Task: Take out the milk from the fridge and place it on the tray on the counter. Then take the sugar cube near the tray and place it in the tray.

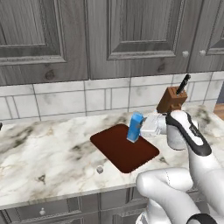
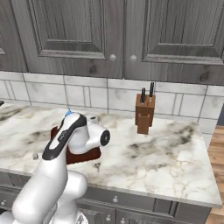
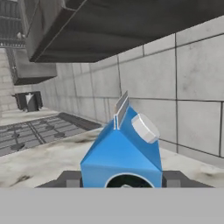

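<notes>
The milk [image 1: 134, 124], a blue gabled carton with a white cap, is held slightly tilted just over the back right part of the dark red-brown tray [image 1: 118, 151]; I cannot tell if its base touches. My gripper [image 1: 140, 129] reaches in from the right and is shut on the carton. In the hand view the milk [image 3: 122, 153] sits between my dark fingertips [image 3: 70, 179], with the gripper [image 3: 122, 183] closed on its sides. The sugar cube [image 1: 100, 169] lies on the counter [image 1: 52, 157] just in front of the tray's left corner. From the right, my arm hides most of the tray [image 2: 85, 155]; the sugar cube [image 2: 35, 155] shows left of it.
A brown knife block [image 1: 171, 99] stands against the tiled wall to the right, behind my arm. Grey upper cabinets [image 1: 131, 35] hang over the counter. A dark stove grate [image 3: 30, 133] lies further along the counter in the hand view.
</notes>
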Controlling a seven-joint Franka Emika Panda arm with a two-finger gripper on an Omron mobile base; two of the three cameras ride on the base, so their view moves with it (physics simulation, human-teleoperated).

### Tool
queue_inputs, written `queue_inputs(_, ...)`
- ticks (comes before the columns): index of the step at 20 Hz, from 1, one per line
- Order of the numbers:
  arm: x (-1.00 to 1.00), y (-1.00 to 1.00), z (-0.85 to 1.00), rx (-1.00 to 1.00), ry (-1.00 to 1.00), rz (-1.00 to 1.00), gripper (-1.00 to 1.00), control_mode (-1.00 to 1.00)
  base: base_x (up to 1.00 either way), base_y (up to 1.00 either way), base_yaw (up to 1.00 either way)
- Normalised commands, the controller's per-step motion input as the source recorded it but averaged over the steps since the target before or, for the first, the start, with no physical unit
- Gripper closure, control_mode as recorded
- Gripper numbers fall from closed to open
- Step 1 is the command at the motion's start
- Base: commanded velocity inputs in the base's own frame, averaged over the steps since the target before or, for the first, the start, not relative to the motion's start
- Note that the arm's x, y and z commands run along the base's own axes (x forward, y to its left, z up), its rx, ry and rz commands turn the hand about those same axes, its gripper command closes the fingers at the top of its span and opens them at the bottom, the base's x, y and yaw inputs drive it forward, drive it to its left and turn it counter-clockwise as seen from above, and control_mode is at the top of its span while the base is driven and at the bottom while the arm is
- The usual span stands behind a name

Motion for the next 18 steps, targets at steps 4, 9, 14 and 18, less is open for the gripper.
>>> queue_inputs(4,0.44,0.07,-0.19,-0.03,0.00,0.00,1.00,-1.00,0.00,0.00,0.00)
queue_inputs(9,0.26,0.03,-0.13,-0.07,0.00,0.00,1.00,-1.00,0.00,0.00,0.00)
queue_inputs(14,0.19,0.09,-0.18,-0.10,0.00,-0.02,1.00,-1.00,0.00,0.00,0.00)
queue_inputs(18,0.23,0.10,-0.16,-0.03,0.00,-0.01,1.00,-1.00,0.00,0.00,0.00)
